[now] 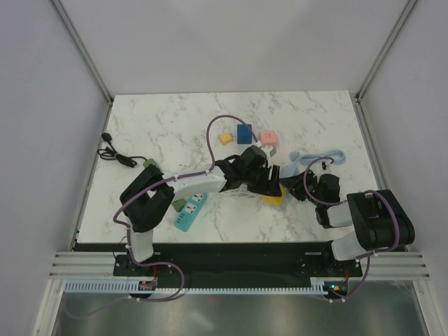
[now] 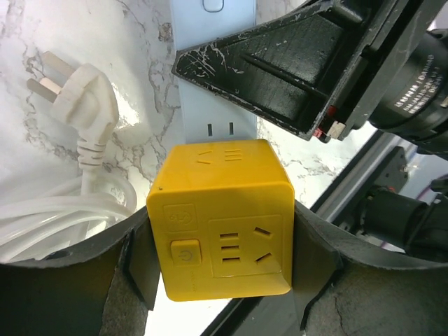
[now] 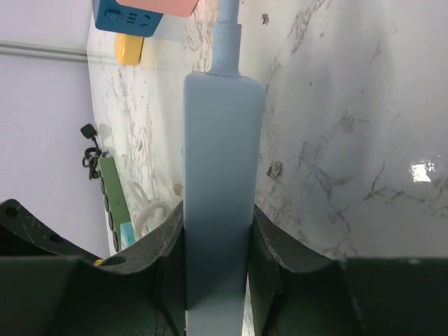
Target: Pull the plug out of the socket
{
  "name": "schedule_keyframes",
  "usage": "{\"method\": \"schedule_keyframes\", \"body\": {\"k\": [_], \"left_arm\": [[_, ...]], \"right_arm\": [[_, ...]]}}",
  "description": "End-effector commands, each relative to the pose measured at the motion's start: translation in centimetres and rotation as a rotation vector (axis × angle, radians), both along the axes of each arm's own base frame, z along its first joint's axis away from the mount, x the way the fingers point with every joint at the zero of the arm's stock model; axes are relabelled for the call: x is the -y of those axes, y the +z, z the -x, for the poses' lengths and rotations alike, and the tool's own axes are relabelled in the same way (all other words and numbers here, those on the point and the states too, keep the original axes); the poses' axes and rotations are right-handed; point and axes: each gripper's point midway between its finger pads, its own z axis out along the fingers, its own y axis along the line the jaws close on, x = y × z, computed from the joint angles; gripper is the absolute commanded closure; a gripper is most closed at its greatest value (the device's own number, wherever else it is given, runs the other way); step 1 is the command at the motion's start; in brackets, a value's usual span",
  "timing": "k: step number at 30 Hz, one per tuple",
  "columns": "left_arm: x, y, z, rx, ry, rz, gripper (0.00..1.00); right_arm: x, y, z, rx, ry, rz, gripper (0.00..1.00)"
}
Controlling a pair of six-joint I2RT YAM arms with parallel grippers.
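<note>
Left wrist view shows the left gripper (image 2: pixel 224 273) closed on a yellow cube plug (image 2: pixel 220 210), one dark finger pressed against each side of it. The cube is held above a pale blue socket strip (image 2: pixel 213 91), and a pair of the strip's slots shows just beyond its far edge. Right wrist view shows the right gripper (image 3: pixel 218 273) clamped across that same strip, holding it steady against the marble table (image 1: pixel 175 126). From above, both arms meet near the middle of the table, with the yellow cube between them. The plug appears to be already pulled out, though its underside is hidden. Both grips look set; the pull itself is already done. A loose white plug (image 2: pixel 80 98) with coiled cable lies beside the cube, and a teal power strip (image 1: pixel 190 210) rests nearer the left arm.
</note>
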Motion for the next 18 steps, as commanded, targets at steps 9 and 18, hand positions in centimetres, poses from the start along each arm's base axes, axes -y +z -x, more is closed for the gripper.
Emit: {"method": "schedule_keyframes", "body": {"k": [9, 18], "left_arm": [[-0.2, 8.3, -4.5, 0.069, 0.038, 0.199, 0.98], [-6.5, 9.1, -6.6, 0.194, 0.136, 0.077, 0.98]], "right_arm": [[1.7, -1.1, -0.2, 0.01, -0.049, 0.112, 1.0], [1.3, -0.9, -0.3, 0.022, -0.029, 0.101, 1.0]]}}
